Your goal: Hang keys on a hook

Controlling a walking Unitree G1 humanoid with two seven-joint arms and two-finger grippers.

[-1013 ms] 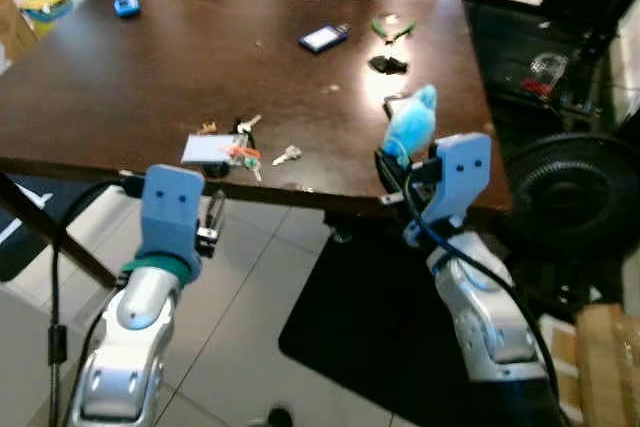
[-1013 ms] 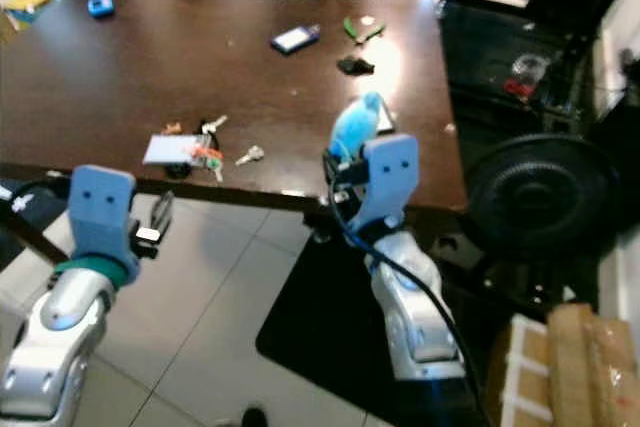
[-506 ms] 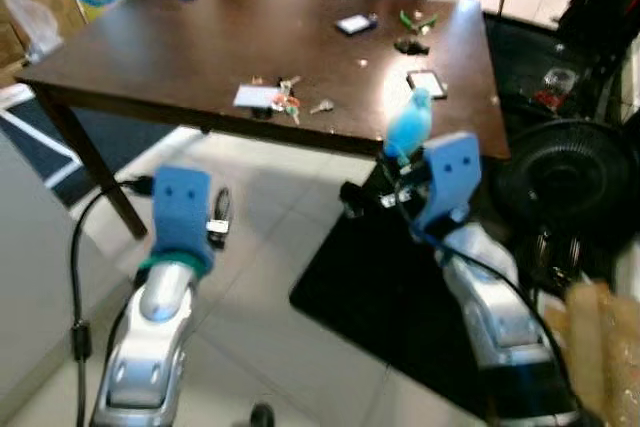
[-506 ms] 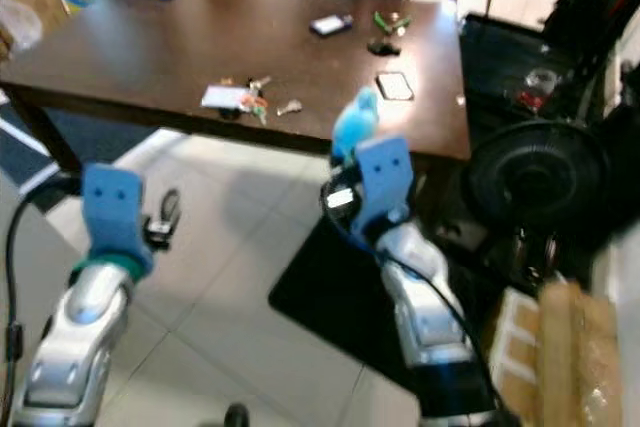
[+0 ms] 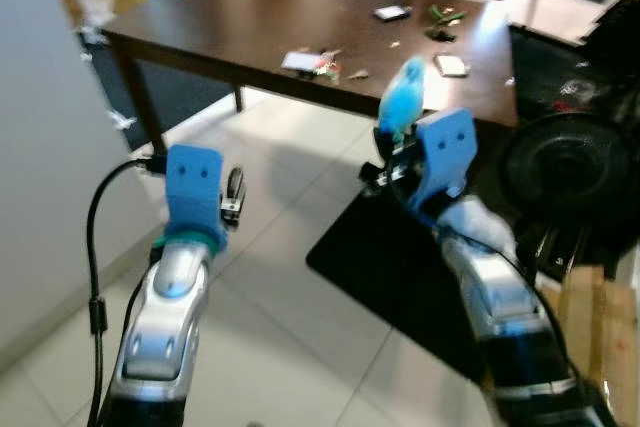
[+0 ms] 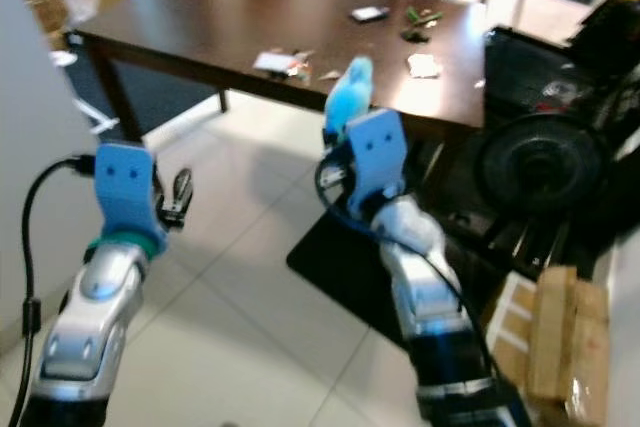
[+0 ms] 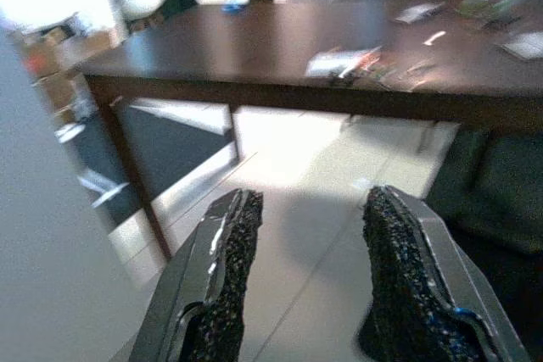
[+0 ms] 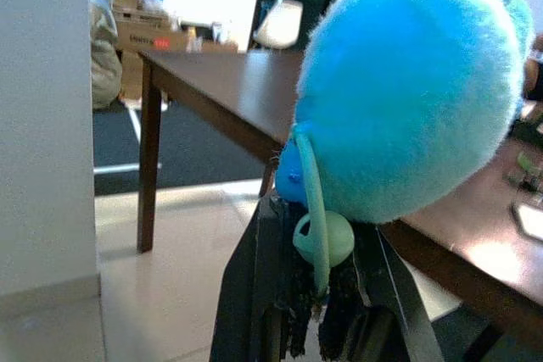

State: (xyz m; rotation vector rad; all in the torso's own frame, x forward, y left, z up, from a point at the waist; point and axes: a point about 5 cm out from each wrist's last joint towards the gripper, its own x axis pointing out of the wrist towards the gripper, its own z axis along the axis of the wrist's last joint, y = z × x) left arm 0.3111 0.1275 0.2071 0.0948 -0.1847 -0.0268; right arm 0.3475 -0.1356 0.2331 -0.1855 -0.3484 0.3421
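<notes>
My right gripper (image 8: 310, 307) is shut on the teal loop of a fluffy blue pom-pom keychain (image 5: 405, 99), held upright in mid-air in front of the dark brown table (image 5: 215, 19). Any keys on the keychain are hidden between the fingers. A second bunch of keys (image 5: 326, 63) lies on the table beside a white card (image 5: 297, 60). My left gripper (image 7: 310, 273) is open and empty, held high over the pale tiled floor, short of the table.
A grey wall (image 5: 40, 137) stands close on my left. A black fan (image 5: 575, 162) and cardboard boxes (image 5: 595, 332) crowd the right. A black mat (image 5: 395, 267) lies under my right arm. A phone (image 5: 452, 65) and small items sit on the table's far end.
The camera has drawn back and turned; the table now lies farther off and the grey wall has come into view on the left. Both grippers have moved and risen a little but keep the same hold.
</notes>
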